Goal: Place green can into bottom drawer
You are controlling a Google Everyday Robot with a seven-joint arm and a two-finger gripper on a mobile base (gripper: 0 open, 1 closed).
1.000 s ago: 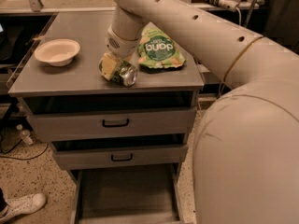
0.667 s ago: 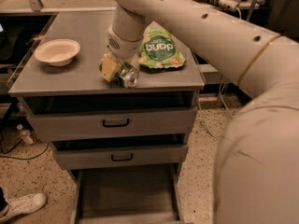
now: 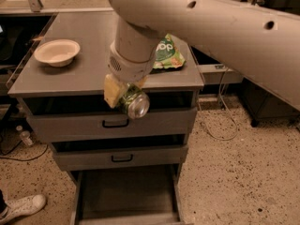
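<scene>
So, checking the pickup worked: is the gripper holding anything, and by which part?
Yes: the gripper holds the green can, clamped across its side wall, one silver end free and facing the camera, in front of the top drawer.

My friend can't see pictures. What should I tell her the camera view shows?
The robot's hand holds the green can in the air in front of the top drawer, with the bottom drawer pulled open below. On the cabinet top sit a white bowl at the left and a green snack bag behind the arm.

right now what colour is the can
Green can, silver end, camera view; gripper holds it near the top drawer.
</scene>
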